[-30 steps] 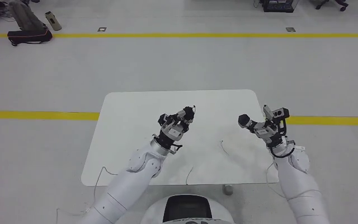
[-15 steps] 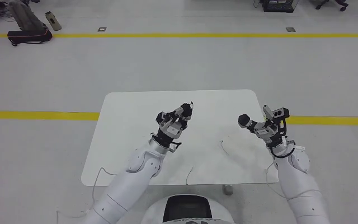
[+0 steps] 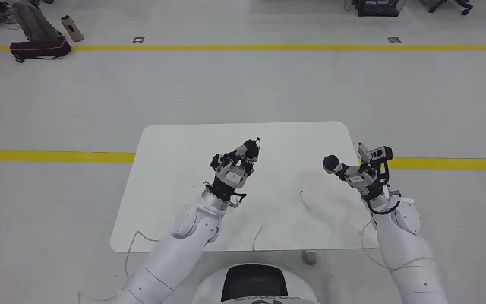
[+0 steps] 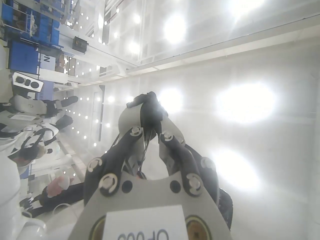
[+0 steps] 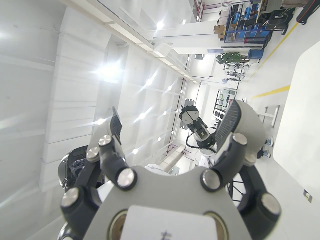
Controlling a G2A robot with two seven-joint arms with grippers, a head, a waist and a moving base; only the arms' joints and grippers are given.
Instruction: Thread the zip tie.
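Zip tie point(image 3: 259, 140) mostly hidden inside left gripper point(image 4: 155, 119) clamped on it, right gripper point(image 5: 173, 116) spread wide apart

A pale grey floor point(image 3: 243, 83) bears a far yellow line point(image 3: 266, 48) and a nearer yellow line point(image 3: 61, 156) that passes beneath the white, round-cornered surface point(image 3: 167, 205), with a black bag point(image 3: 38, 50) at the far left, bright ceiling lights point(image 4: 245, 101) overhead and blue shelving racks point(image 5: 246, 34) beyond.

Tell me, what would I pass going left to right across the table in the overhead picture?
Left gripper pinching a thin dark zip tie → loose dark strand on the table → open right gripper.
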